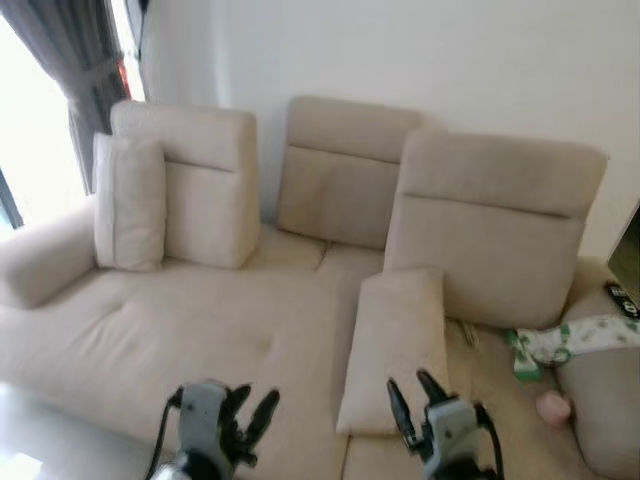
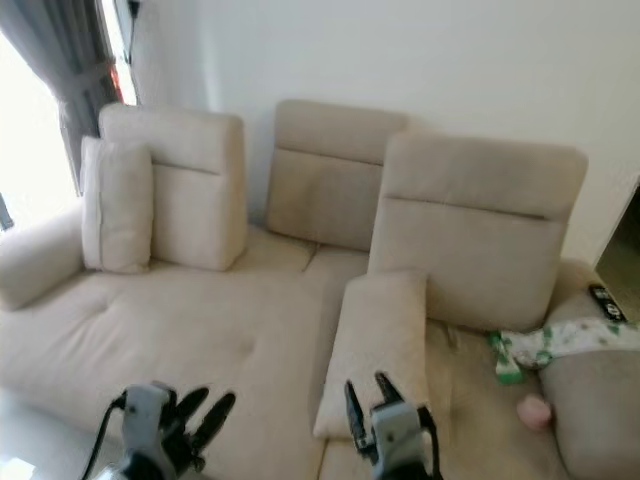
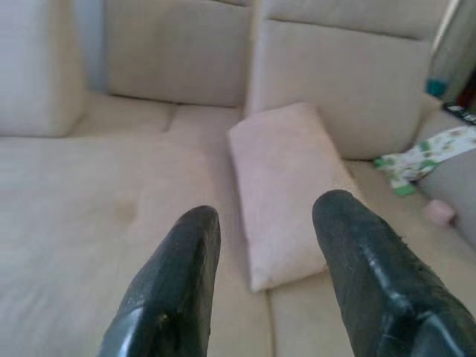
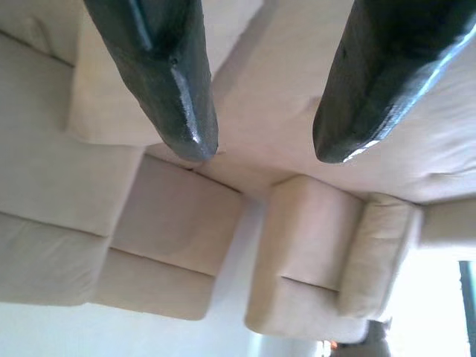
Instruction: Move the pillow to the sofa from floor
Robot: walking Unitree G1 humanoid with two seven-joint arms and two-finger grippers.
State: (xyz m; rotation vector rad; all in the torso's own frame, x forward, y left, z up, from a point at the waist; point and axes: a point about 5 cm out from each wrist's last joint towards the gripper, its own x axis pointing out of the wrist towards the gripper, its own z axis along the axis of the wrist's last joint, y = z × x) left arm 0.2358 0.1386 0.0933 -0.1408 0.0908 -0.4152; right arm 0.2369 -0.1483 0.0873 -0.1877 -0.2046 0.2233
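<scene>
A beige pillow [image 1: 395, 345] lies flat on the seat of the beige sofa [image 1: 180, 330], its far end leaning against the right backrest; the same pillow [image 3: 286, 186] shows in the left wrist view. My left gripper [image 1: 250, 405] hangs open in front of the seat's near edge, left of the pillow. Just off the pillow's near end, my right gripper [image 1: 412, 395] stands open with nothing between its fingers [image 4: 175, 82]. Neither gripper touches the pillow.
Another pillow [image 1: 130, 200] stands upright against the left backrest. A green-and-white cloth [image 1: 575, 340], a pink object [image 1: 552, 405] and a remote [image 1: 620, 298] lie at the sofa's right end. Grey curtains [image 1: 75, 60] hang at the bright window on the left.
</scene>
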